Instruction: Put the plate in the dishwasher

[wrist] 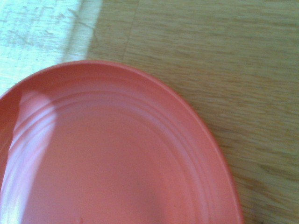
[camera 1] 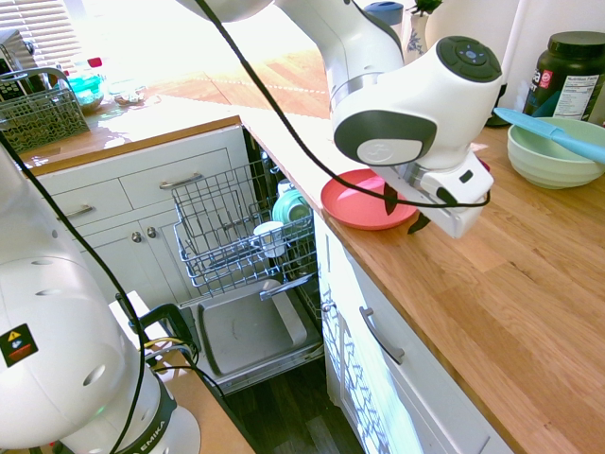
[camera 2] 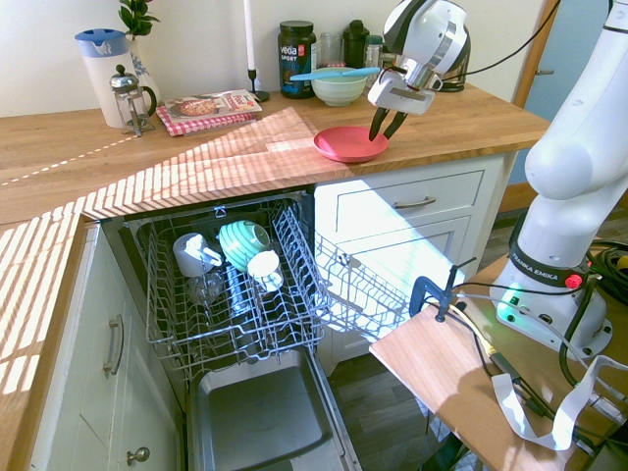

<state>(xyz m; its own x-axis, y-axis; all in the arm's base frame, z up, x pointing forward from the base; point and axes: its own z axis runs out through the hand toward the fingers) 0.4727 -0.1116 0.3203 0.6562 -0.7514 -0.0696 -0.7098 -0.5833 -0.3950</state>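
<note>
On wooden counter (camera 2: 451, 128), red plate (camera 2: 350, 144) near front edge, above open dishwasher (camera 2: 231, 285)

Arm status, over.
End effector open, fingers at plate's near-arm edge. Plate flat on counter, not lifted. Rack out, already holding bowl and cups.

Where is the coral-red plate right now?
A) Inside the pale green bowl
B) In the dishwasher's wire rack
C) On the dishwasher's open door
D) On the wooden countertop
D: the plate lies on the wooden countertop, above the level of the dishwasher's wire rack, with the gripper at its edge.
</note>
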